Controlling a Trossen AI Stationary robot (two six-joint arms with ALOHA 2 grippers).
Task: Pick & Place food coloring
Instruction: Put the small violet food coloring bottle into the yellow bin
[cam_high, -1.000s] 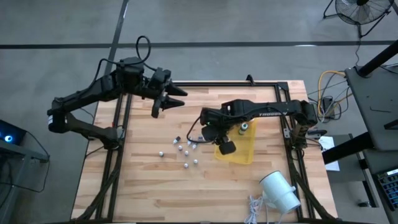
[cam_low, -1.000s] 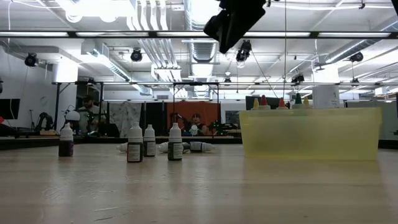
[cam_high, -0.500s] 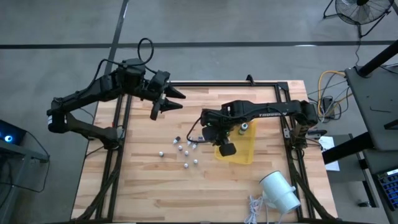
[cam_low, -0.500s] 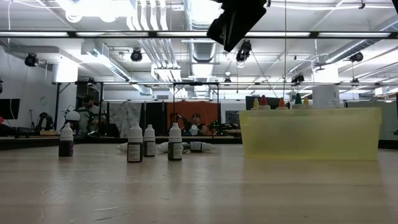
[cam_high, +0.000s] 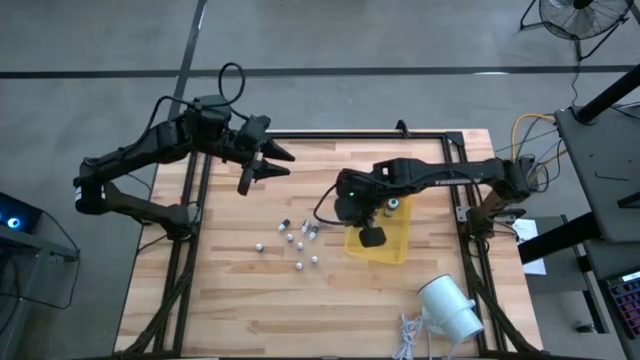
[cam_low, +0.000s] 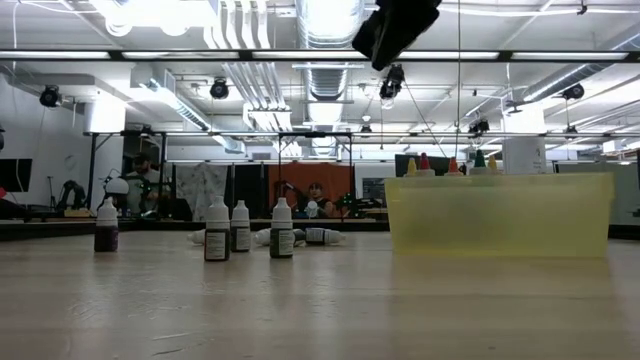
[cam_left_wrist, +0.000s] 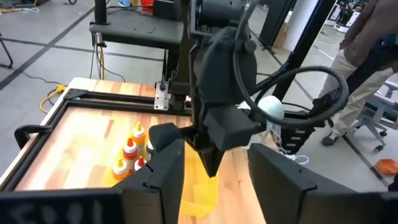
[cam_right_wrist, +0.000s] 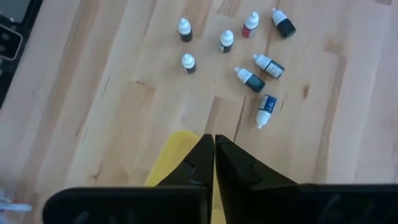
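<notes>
Right end effector (cam_right_wrist: 214, 149) was pinched closed and empty above my yellow bin's (cam_high: 395, 247) near edge, small vials (cam_high: 298, 240) loose on the desk (cam_high: 250, 300) beside, left end effector (cam_high: 262, 167) parked part-open.

Small vials (cam_right_wrist: 226, 40): eight sitting on table (cam_right_wrist: 112, 112), all out ahead of right gripper (cam_right_wrist: 214, 138) jaws. Four standing upright, four lying on sides.
Capped bottles (cam_low: 423, 162): five coloured tops poking above tray wall, ahead of left gripper (cam_left_wrist: 216, 149) jaws.
Yellow tray (cam_low: 500, 215): one.
White cylinder (cam_high: 448, 307): one.
Grippers: two showing.
Person (cam_left_wrist: 364, 56): one standing far beyond left jaws.
</notes>
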